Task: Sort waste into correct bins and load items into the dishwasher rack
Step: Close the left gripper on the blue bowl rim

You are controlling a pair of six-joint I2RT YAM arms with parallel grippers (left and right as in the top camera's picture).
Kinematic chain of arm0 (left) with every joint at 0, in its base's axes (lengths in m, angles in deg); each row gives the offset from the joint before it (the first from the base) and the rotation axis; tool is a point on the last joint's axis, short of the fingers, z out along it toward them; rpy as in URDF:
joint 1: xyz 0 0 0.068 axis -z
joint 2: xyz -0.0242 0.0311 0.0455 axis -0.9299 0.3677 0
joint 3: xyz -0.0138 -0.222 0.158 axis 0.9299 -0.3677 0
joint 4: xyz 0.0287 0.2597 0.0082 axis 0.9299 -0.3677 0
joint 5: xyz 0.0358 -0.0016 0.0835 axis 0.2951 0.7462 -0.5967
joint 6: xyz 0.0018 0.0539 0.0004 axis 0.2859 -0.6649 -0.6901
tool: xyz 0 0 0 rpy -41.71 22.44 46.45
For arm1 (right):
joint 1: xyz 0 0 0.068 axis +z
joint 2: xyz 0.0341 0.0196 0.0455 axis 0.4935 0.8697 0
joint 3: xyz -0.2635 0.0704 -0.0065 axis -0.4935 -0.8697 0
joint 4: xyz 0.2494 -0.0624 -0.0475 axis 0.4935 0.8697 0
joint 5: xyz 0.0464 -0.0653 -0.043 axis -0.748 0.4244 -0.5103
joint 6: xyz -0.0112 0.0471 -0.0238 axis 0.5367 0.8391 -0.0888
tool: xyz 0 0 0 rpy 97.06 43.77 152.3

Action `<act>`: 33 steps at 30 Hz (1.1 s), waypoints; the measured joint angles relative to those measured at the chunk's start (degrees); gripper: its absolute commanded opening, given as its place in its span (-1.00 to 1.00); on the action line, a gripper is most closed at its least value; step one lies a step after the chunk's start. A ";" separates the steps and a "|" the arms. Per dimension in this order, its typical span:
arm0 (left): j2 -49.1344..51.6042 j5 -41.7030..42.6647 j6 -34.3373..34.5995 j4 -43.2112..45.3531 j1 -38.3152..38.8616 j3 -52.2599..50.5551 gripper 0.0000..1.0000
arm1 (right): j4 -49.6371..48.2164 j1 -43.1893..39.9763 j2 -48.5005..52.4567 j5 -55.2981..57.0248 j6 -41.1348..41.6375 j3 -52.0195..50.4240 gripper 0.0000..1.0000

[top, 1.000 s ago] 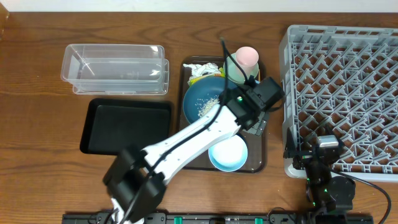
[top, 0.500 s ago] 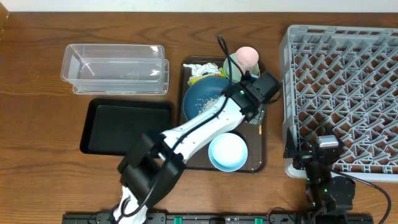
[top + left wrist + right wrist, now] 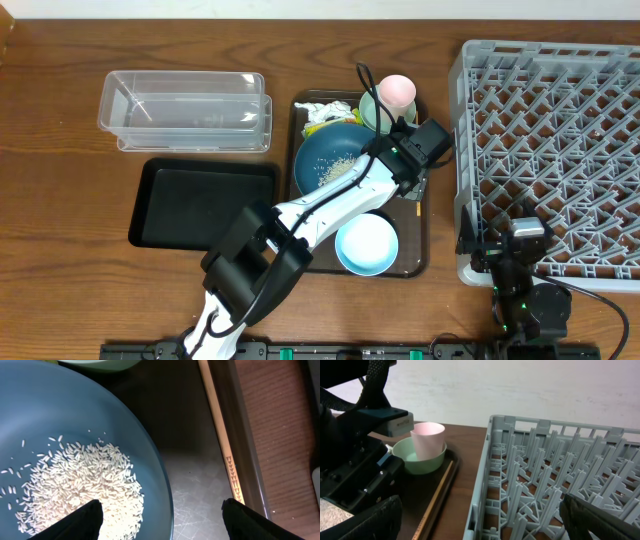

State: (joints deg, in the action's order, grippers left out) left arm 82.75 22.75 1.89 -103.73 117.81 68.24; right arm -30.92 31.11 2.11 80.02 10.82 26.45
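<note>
Grasping the blue bowl (image 3: 60,410) of rice (image 3: 75,485) seems the step: left claw (image 3: 162,520) astride its rim, spread wide, empty; next, close firmly, lift level

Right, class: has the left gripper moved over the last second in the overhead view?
Yes. The left gripper has shifted slightly away from the light-blue bowl, toward the pink cup, both of which stayed put.
</note>
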 measured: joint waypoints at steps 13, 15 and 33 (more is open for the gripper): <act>0.00 -1.09 0.11 1.46 0.00 0.02 0.53 | 0.00 0.00 0.00 0.00 -0.02 0.00 0.98; 0.00 -1.09 0.11 1.66 0.00 0.02 0.53 | 0.00 0.00 0.00 0.00 0.00 0.00 0.98; 4.94 -1.29 0.17 3.02 -1.33 -0.02 0.32 | 0.00 0.00 0.00 0.00 0.00 0.00 0.98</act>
State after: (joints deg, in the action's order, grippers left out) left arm 87.69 21.46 2.07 -100.72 116.48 68.22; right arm -30.92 31.11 2.11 80.02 10.82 26.45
